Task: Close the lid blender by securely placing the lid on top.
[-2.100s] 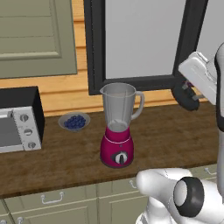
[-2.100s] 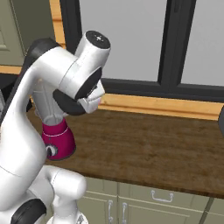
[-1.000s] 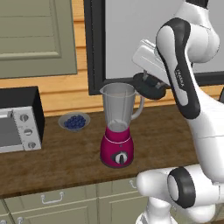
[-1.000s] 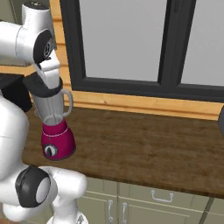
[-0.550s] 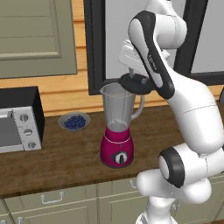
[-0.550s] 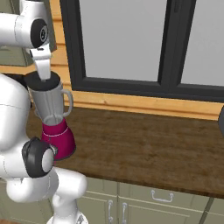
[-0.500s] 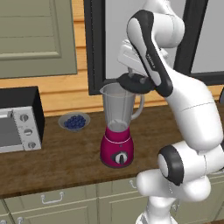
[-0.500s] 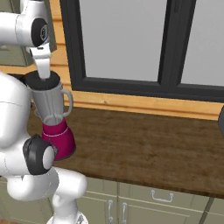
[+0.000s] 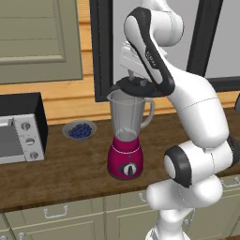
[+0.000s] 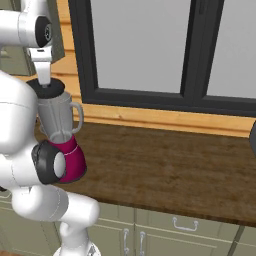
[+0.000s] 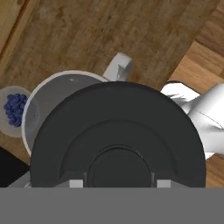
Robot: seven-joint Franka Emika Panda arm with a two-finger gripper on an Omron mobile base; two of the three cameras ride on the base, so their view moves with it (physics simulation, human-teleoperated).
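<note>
Since earlier: arm has been swinging in from the right side of the counter, and is now carrying the lid [image 9: 136,86] over the mouth of the blender [image 9: 126,136].
Gripper: gripper [image 9: 133,78] is pointing down above the jar and is clamping the lid by its raised centre knob; the fingertips themselves are showing in front of the disc in the hand view.
Lid: black disc [image 11: 118,135] is hanging directly below the gripper, sitting at the jar's rim level but shifted toward the handle side, so a crescent of open jar mouth is showing on the left of the hand view.
Contact: whether the lid is touching the rim cannot be told.
Blender: magenta base and clear jar [image 10: 57,132] are standing upright on the wooden counter [image 10: 170,165], near its front edge.
Left side: bowl of blueberries [image 9: 79,130] is sitting just left of the blender and farther back; toaster oven [image 9: 21,126] is standing well apart beyond it.
Right side: counter is lying bare to the right of the blender, with the window frame [image 10: 140,97] running along the far wall.
</note>
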